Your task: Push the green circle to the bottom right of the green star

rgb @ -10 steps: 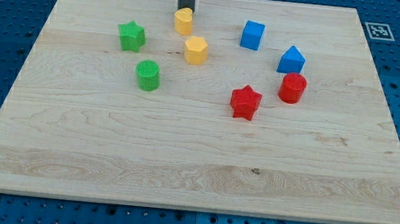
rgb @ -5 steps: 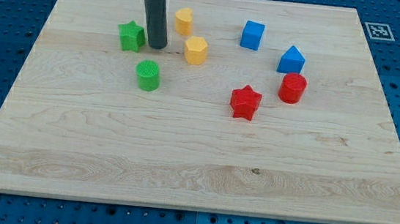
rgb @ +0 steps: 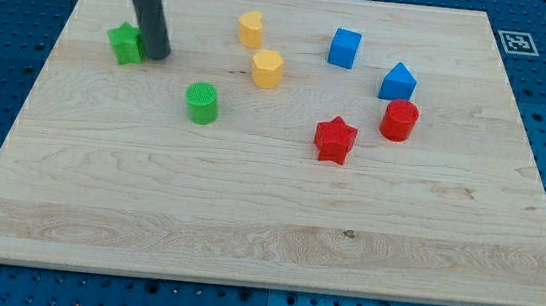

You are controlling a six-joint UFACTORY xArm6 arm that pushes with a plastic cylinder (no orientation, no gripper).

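Green circle (rgb: 202, 102) sits upright on the wooden board (rgb: 267, 213), left of centre, round flat face up; being a round cylinder it has no long axis along the board and points no particular way. My tip (rgb: 157, 56) is up and to the view's left of it, clearly apart, no contact. Tip presses right against the right side of the green star (rgb: 124, 42), which lies near the board's upper left. So the circle is already below and to the right of the star, with a gap between them. No claw here, just a plain dark rod, so nothing to open or close and nothing held. Yellow blocks: a rounded one (rgb: 251, 28) near the top, a hexagon-like one (rgb: 267, 68) just below-right of it. Blue cube (rgb: 343, 47) and blue house-shaped block (rgb: 396, 82) on the view's right. Red cylinder (rgb: 399, 120) just below the blue house shape, red star (rgb: 335, 139) left of it.
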